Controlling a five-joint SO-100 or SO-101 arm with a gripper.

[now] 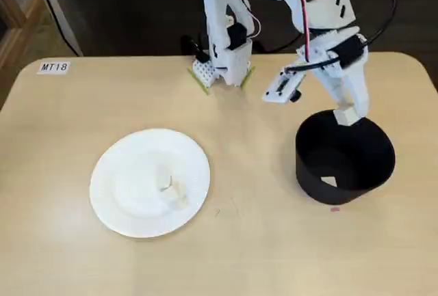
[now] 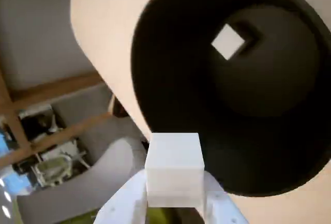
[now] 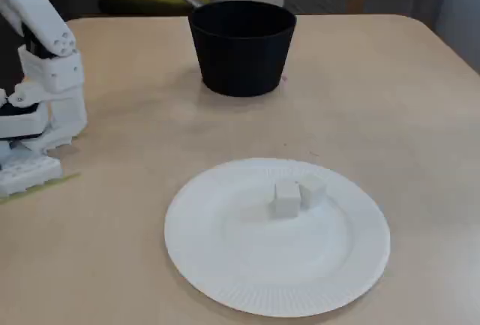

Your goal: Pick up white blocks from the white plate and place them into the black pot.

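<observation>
Beige tabletop (image 1: 246, 255), bearing all items. White plate (image 3: 225, 280): left of the pot in a fixed view, two blocks (image 3: 287, 197) touching side by side near its centre. Black pot (image 1: 342, 166): upright, one block (image 2: 228, 41) already on its floor. Gripper (image 2: 175, 195): fingers closed snugly on a further white block (image 2: 174, 168), held over the pot's rim. Step in hand, by judgement: release. Best done by carrying the cube inward past the wall, then parting the fingers so it drops clear inside.
</observation>
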